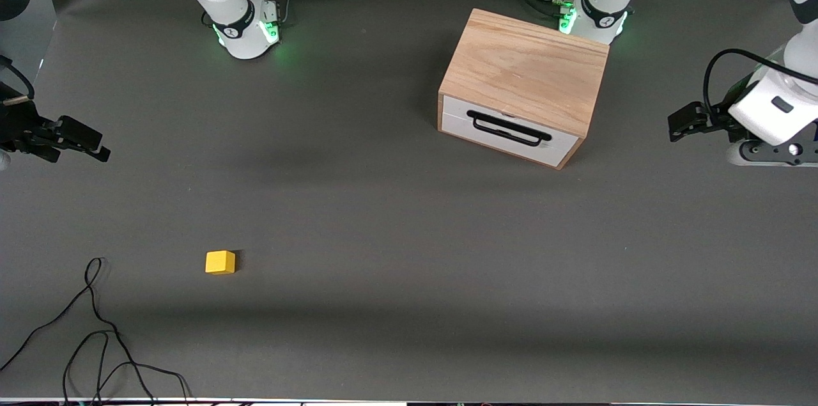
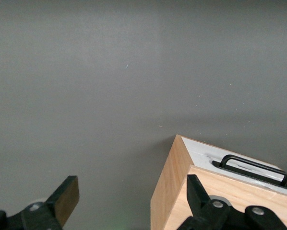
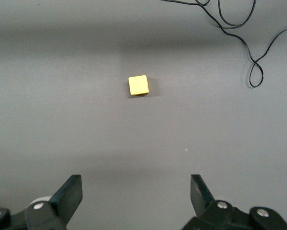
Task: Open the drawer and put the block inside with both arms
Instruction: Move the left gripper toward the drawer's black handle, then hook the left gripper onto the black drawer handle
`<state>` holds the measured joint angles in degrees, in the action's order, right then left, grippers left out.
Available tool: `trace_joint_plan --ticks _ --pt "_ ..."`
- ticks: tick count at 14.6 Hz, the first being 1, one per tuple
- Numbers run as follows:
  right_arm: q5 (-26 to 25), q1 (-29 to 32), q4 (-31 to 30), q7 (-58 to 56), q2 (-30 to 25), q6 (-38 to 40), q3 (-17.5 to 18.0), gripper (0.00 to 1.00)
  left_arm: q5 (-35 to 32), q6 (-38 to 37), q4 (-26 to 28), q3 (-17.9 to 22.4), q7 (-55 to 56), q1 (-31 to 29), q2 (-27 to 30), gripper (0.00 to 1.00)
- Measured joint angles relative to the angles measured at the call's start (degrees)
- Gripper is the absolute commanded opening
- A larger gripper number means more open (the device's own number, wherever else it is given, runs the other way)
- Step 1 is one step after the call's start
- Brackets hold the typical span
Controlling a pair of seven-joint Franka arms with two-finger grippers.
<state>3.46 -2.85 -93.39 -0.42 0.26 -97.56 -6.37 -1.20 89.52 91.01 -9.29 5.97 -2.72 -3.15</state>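
The oak cabinet (image 1: 527, 70) stands near the left arm's base. Its white-fronted drawer (image 1: 557, 149) is shut, its black wire handle (image 1: 508, 128) facing the front camera. The yellow block (image 1: 220, 262) lies on the grey mat toward the right arm's end, nearer to the front camera than the cabinet. My left gripper (image 1: 680, 124) hangs open and empty in the air at the left arm's end, beside the cabinet; its wrist view (image 2: 131, 187) shows the cabinet (image 2: 172, 191) and handle (image 2: 254, 167). My right gripper (image 1: 96, 144) hangs open and empty at the right arm's end; its wrist view (image 3: 135, 184) shows the block (image 3: 138, 85).
Loose black cables (image 1: 96, 342) lie on the mat at the right arm's end, nearer to the front camera than the block; they also show in the right wrist view (image 3: 239, 28). Bare grey mat (image 1: 383, 233) lies between the block and the cabinet.
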Motion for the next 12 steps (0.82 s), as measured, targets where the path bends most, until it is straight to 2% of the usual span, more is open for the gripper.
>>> trace_joint_plan --ticks 12 --pt "0.0 0.0 0.0 0.0 0.5 0.1 0.0 1.0 1.7 5.9 0.1 -1.0 46.2 16.3 -11.4 1.0"
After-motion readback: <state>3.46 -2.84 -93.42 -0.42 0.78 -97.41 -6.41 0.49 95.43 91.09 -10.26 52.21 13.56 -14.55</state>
